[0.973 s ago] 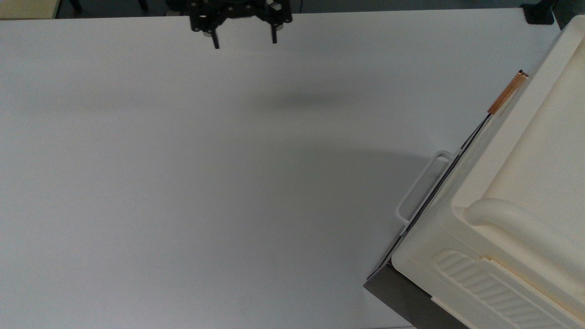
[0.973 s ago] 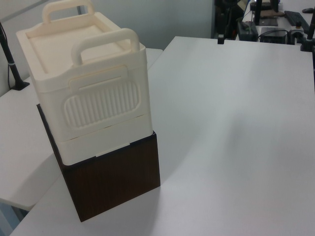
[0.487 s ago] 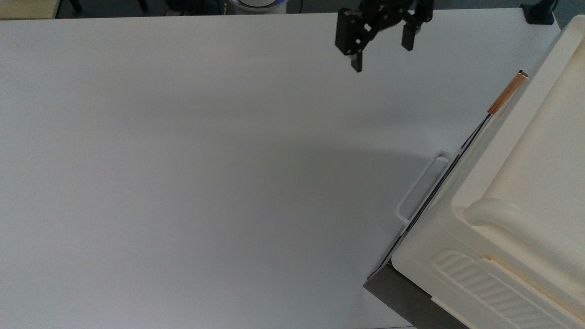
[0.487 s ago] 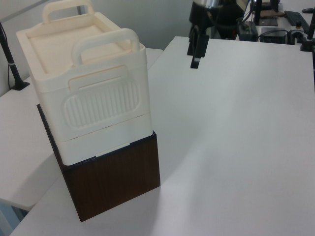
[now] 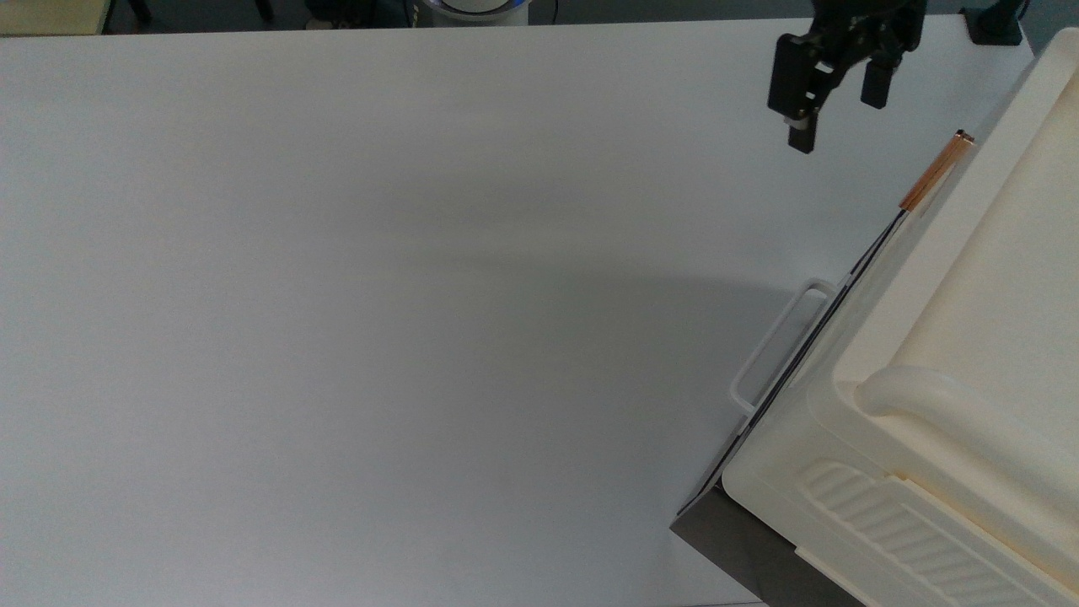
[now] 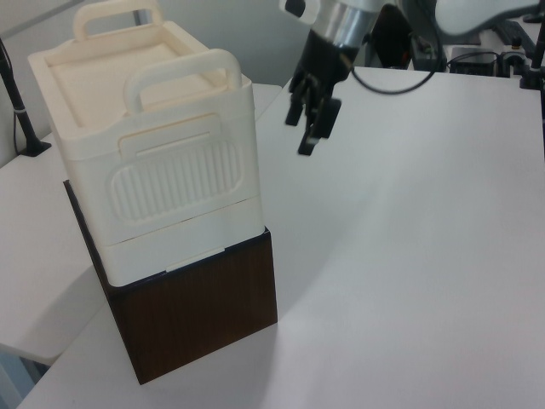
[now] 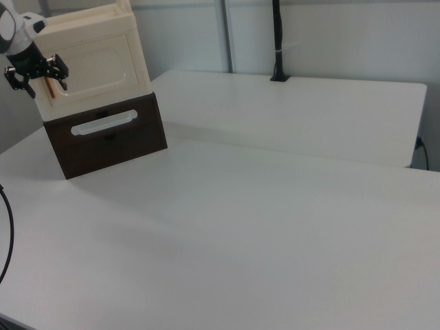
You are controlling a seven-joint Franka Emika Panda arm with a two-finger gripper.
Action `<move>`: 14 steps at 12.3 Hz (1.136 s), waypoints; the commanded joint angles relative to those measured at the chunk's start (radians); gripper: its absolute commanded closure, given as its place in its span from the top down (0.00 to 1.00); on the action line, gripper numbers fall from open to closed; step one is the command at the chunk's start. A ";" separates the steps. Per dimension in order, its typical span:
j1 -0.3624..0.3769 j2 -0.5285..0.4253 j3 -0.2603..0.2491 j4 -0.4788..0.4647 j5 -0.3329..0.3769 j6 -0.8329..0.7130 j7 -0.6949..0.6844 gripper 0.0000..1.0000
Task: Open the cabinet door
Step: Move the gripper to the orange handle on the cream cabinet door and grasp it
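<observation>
Cabinet door (image 7: 93,62) faces out from the cream cabinet (image 5: 969,337) at the desk (image 5: 379,295) corner, its copper handle (image 5: 936,173) running upright along one end; the hand (image 5: 834,97), fingers spread and empty, hangs just beside that handle, apart from it

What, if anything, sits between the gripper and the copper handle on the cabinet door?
Nothing visible does. In the top view, the gripper, jaws open, hangs to the left of the copper handle on the cabinet door, with only bare white table below the gap.
</observation>
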 commanded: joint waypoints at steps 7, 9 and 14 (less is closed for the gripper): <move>0.075 0.078 -0.061 0.082 -0.045 0.237 -0.001 0.54; 0.070 0.080 -0.073 0.082 -0.047 0.267 0.003 0.53; 0.099 0.075 -0.081 0.073 -0.042 0.255 0.042 0.04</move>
